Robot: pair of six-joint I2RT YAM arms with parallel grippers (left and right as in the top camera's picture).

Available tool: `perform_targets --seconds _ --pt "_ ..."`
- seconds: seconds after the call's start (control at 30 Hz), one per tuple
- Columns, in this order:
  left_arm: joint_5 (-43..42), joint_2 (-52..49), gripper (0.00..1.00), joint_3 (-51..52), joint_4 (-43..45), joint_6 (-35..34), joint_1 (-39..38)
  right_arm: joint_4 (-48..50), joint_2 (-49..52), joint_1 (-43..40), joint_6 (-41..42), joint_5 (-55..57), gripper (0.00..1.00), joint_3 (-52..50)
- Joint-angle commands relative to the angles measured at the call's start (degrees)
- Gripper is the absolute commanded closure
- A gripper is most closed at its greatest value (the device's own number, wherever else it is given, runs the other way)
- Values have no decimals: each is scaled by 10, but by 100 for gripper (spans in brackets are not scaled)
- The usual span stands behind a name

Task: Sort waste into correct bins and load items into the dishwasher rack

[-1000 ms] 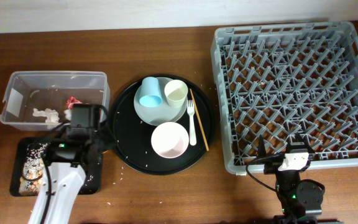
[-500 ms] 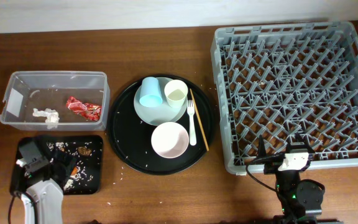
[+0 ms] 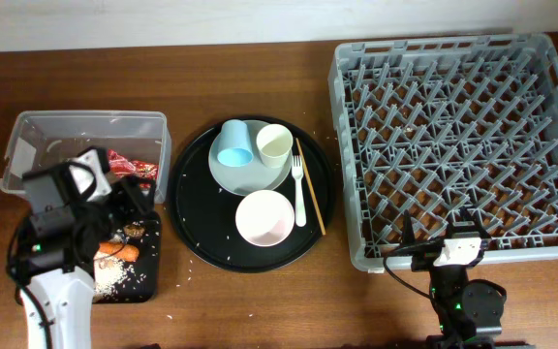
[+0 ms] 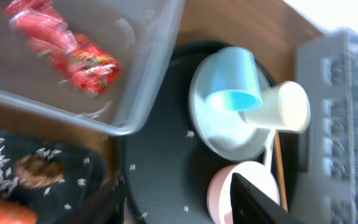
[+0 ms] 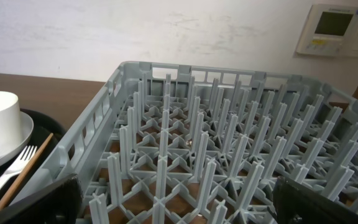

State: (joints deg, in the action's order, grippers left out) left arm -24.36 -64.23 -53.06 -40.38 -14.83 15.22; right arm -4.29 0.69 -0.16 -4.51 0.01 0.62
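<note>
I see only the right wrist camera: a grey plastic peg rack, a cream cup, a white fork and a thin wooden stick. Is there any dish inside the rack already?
Observer: No. From overhead, the large grey plastic peg rack holds no dishes at all.
Operator: Where is the white bowl? It is not in my view.
Observer: The white bowl sits upright on the large round black tray, on the side nearest the robot, next to the pale grey-green round plate.
Operator: And the left gripper, is it carrying something?
Observer: No. The left wrist camera shows the left gripper open, with nothing between its fingers.
</note>
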Motion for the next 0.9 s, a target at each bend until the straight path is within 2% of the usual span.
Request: perform_targets --seconds 0.0,0.03,0.07,0.1,0.17,0.23,0.3,0.37,0.47,0.6,0.67,0.73,0.8,0.87 --pt "85 6 46 -98 -8 102 -126 -3 -3 2 5 5 1 -3" --pt "179 6 41 -117 2 173 -213 -3 -3 2 5 5 1 -3" --pt "219 5 41 -117 13 208 -246 -3 -3 2 5 5 1 -3" --pt "289 -6 36 -117 34 284 -304 -3 -3 2 5 5 1 -3" --pt "347 -63 32 -117 70 431 -376 -3 -3 2 5 5 1 -3" --pt "377 -145 24 -117 103 527 -395 -3 -3 2 5 5 1 -3" --pt "377 -215 24 -117 129 604 -395 -3 -3 2 5 5 1 -3" --pt "379 -293 24 -117 170 636 -395 -3 -3 2 5 5 1 -3" --pt "409 -359 24 -117 209 641 -393 -3 -3 2 5 5 1 -3" --pt "404 -372 25 -116 233 640 -374 -3 -3 2 5 5 1 -3" --pt "356 -381 31 -116 246 640 -351 -3 -3 2 5 5 1 -3" --pt "352 -382 35 -116 265 635 -342 -3 -3 2 5 5 1 -3" --pt "298 -386 35 -116 275 633 -342 -3 -3 2 5 5 1 -3" --pt "297 -407 35 -116 294 633 -342 -3 -3 2 5 5 1 -3"
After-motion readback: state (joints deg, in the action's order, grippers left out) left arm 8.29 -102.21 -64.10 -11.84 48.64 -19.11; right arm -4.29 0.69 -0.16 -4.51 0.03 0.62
